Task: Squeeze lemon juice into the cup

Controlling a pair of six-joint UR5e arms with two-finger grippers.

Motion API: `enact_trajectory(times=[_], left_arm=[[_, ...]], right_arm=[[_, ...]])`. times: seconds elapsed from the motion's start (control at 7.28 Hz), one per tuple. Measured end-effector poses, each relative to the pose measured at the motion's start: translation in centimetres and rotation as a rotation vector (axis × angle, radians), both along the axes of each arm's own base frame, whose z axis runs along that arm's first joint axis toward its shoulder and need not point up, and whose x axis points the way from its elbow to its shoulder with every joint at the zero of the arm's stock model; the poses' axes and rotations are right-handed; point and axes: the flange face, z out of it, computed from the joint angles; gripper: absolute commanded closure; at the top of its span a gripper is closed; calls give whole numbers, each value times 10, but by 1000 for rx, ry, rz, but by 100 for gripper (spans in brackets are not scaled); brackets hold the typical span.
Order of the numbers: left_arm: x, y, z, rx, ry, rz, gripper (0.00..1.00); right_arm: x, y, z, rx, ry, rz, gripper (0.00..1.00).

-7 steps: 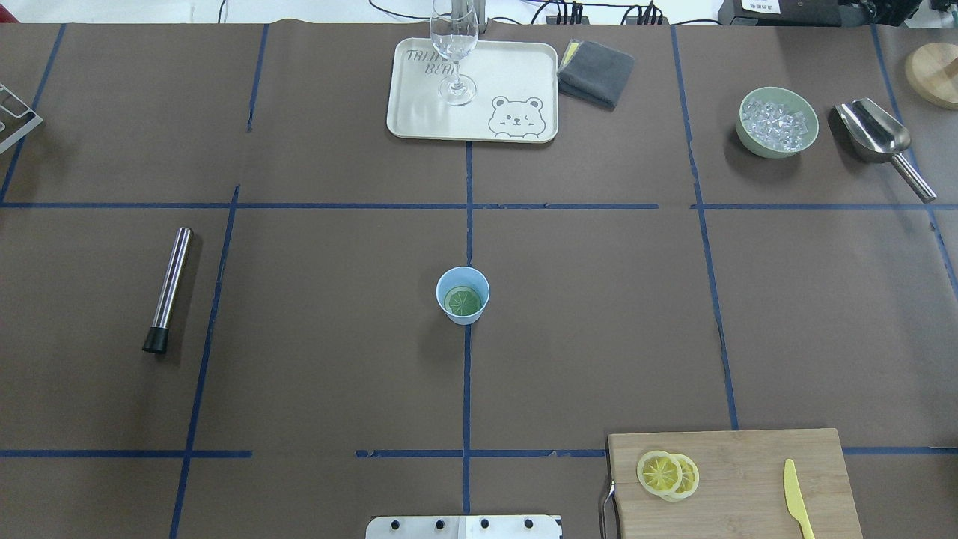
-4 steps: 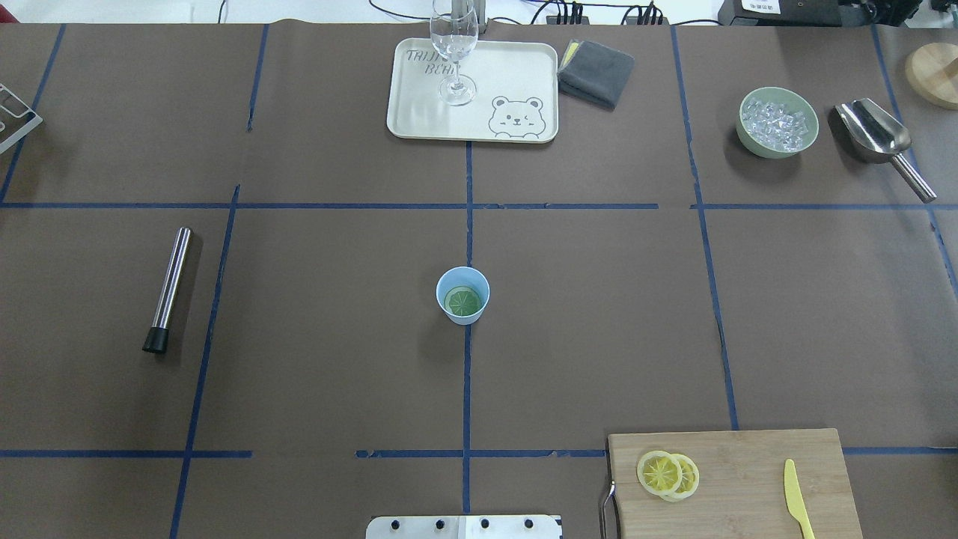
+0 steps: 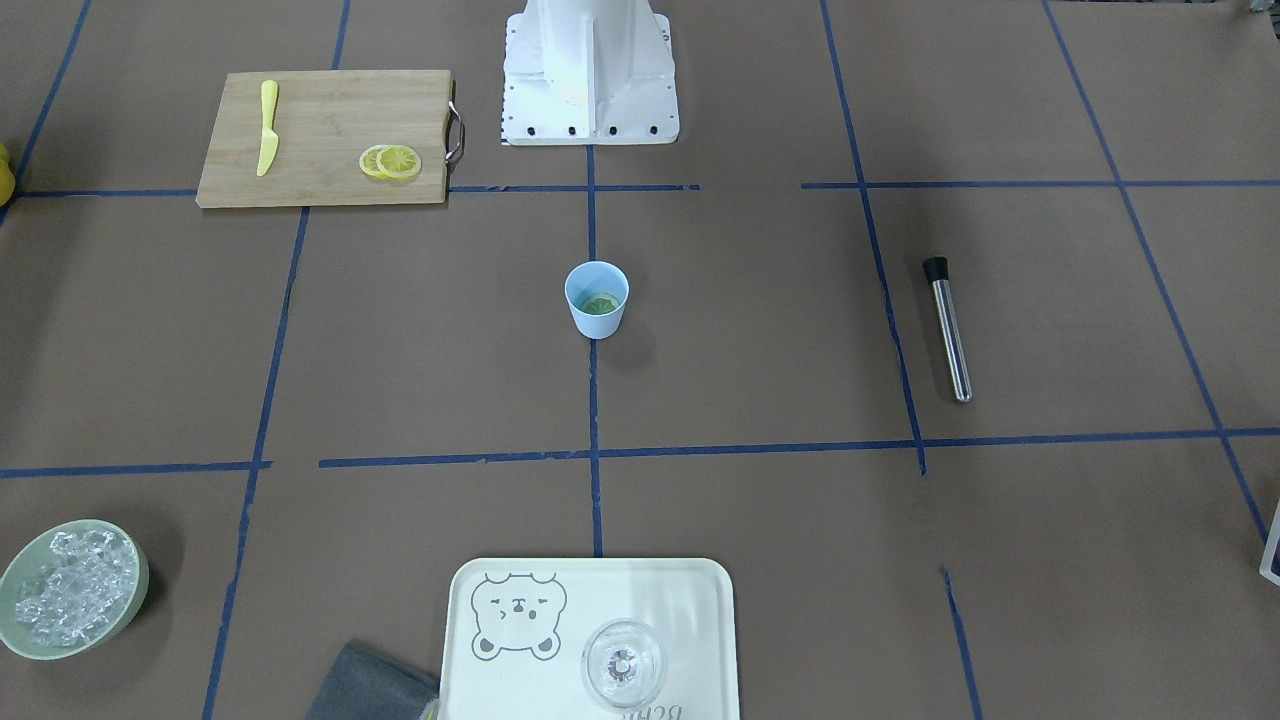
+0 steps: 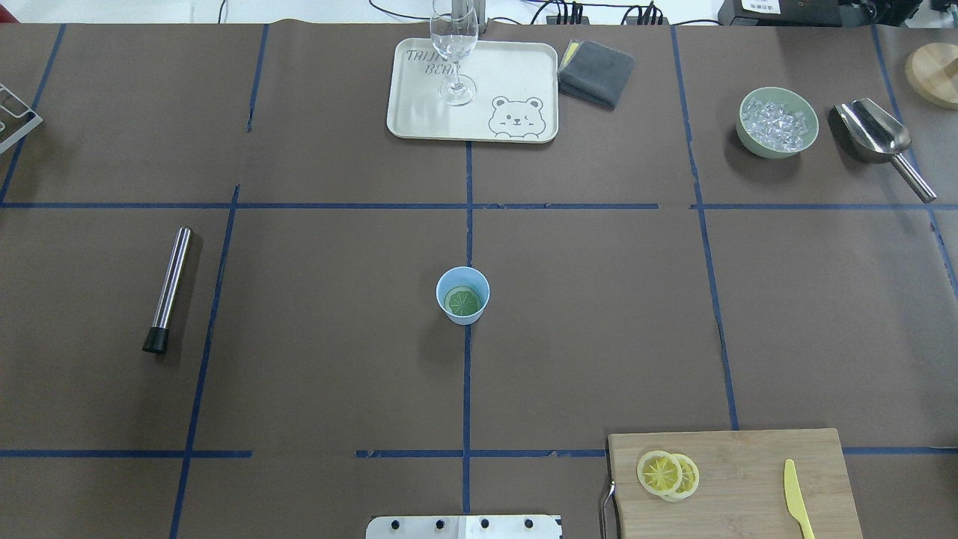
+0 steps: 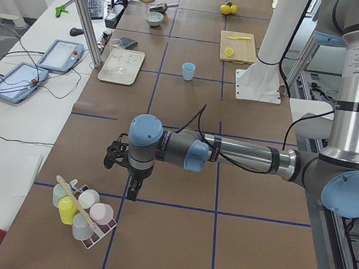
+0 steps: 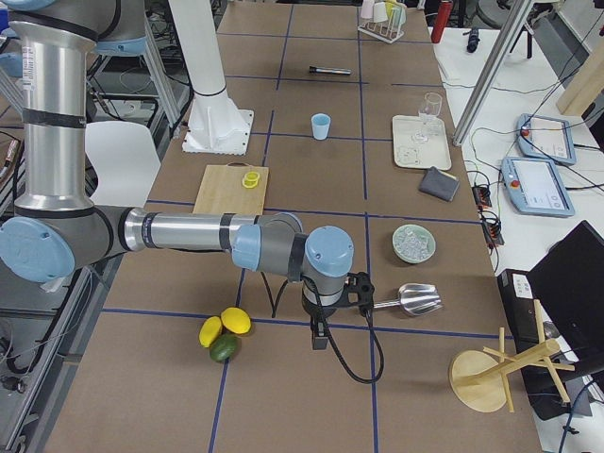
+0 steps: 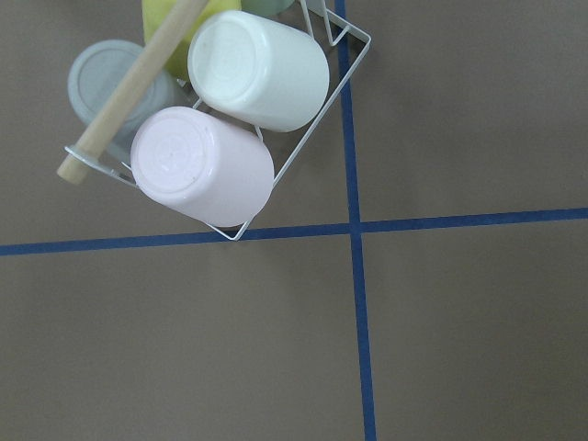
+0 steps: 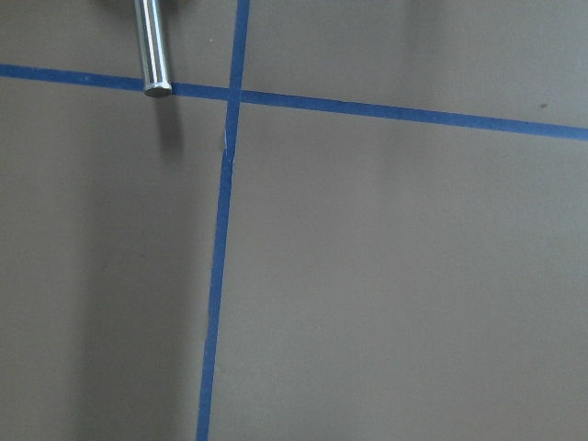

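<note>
The light blue cup point(image 4: 462, 295) point(image 3: 596, 298) stands upright at the table's centre, on a blue tape line. A round slice lies flat in its bottom and looks greenish. Two overlapping yellow lemon slices point(image 4: 667, 474) point(image 3: 390, 161) lie on the wooden cutting board point(image 4: 748, 457) at the robot's near right. Both arms are far from the cup. My left gripper point(image 5: 132, 193) hangs over the table's left end beside a rack of cups. My right gripper point(image 6: 318, 338) hangs over the right end near a scoop. I cannot tell whether either is open or shut.
A yellow knife point(image 4: 798, 509) lies on the board. A cream tray point(image 4: 516, 75) with a stemmed glass point(image 4: 454, 45), a grey cloth point(image 4: 596, 71), a bowl of ice point(image 4: 777, 122) and a metal scoop point(image 4: 879, 138) line the far side. A steel muddler point(image 4: 168, 289) lies at the left.
</note>
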Motion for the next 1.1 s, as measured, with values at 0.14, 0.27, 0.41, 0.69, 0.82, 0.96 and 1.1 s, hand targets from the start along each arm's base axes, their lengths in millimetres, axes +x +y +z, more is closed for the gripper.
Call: enact_trajectory(times=[0.14,0.27,0.41,0.69,0.82,0.96,1.1], left_arm=[[0,3,2,9,3,0,0],[1,5,3,9,4,-1,0],[1,6,5,8,1,-2,0],[1,4,0,23,-2,-1,0],[2,3,-4,33,2,1,0],[2,3,-5,35,3,3,0],[2,5,-4,30,3,3,0]], right_arm=[[0,0,0,0,0,0,0],[0,0,0,0,0,0,0],[0,0,-1,1,0,0,0],[0,0,-1,3,0,0,0],[0,0,-2,4,0,1,0],[0,0,-2,4,0,1,0],[0,0,-2,4,0,1,0]])
